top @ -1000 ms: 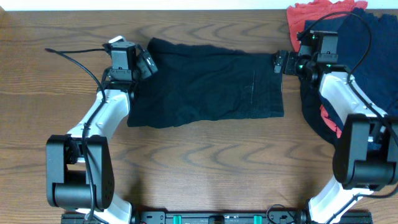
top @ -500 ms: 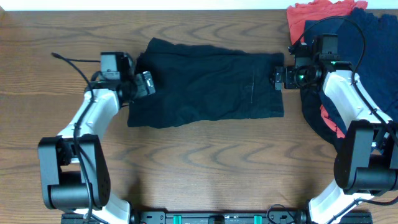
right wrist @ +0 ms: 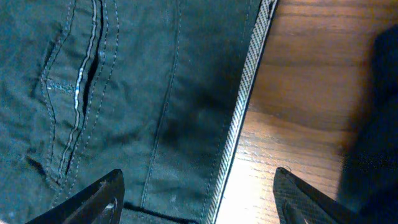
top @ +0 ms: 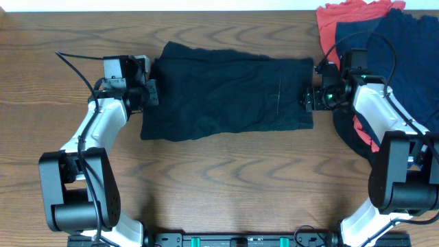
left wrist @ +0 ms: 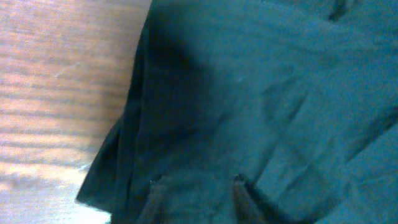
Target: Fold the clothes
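Note:
The black shorts [top: 226, 89] lie spread flat in the middle of the table. My left gripper [top: 151, 92] is at their left edge. In the left wrist view its fingers stand close together on a bunched fold of the shorts [left wrist: 261, 93], so the left gripper [left wrist: 196, 196] is closing on fabric. My right gripper [top: 306, 98] is at the shorts' right edge. In the right wrist view the right gripper [right wrist: 199, 196] stands open, one finger over the shorts [right wrist: 155, 81], the other over bare wood, straddling the pale mesh strip [right wrist: 245, 93].
A heap of other garments sits at the back right: coral-red [top: 346, 14] and navy [top: 405, 62], under and beside my right arm. A dark garment [right wrist: 379, 124] shows at the right wrist view's edge. Brown wooden table [top: 226, 185] surrounds the shorts.
Both grippers moved from the shorts' far corners toward the near side along the side edges. The left jaws closed in on the fabric; the right jaws narrowed a little.

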